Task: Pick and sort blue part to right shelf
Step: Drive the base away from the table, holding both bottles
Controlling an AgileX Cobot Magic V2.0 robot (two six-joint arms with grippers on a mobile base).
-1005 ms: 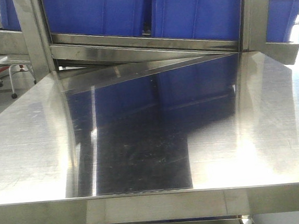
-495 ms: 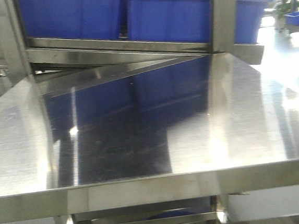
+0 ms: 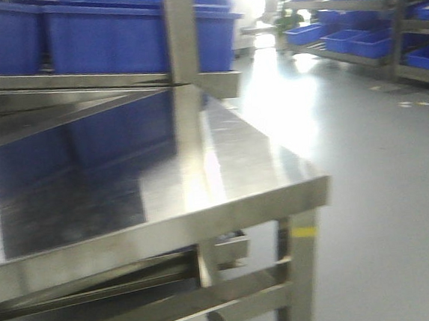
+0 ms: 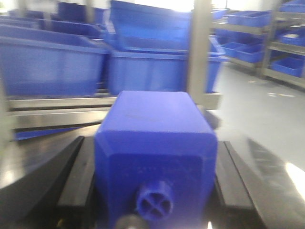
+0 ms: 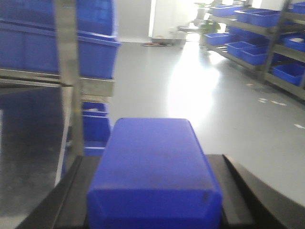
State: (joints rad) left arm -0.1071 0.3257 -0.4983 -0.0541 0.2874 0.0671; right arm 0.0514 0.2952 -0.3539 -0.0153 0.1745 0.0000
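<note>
Gripping both sides, left hand (image 4: 153,143) clamps the blue part (image 4: 155,119); right hand (image 5: 152,160) clamps another blue block (image 5: 152,179).

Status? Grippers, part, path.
Both shut: left gripper on blue part, knob toward camera; right gripper on second blue block. The right shelf far across floor. The steel table corner close ahead.

The setting is an industrial parts-storage hall. A stainless-steel table (image 3: 226,208) serves as the landmark. A steel frame (image 3: 181,36) rises from the table's back edge and carries large blue bins (image 3: 106,38) in a row. To the right of the table lies an open, smooth grey floor (image 3: 382,191), glossy with glare. Beyond it, far right of the table, tiered steel racks (image 3: 401,20) hold rows of open-topped blue bins. More blue bins (image 5: 95,130) sit low behind the table's right end.
</note>
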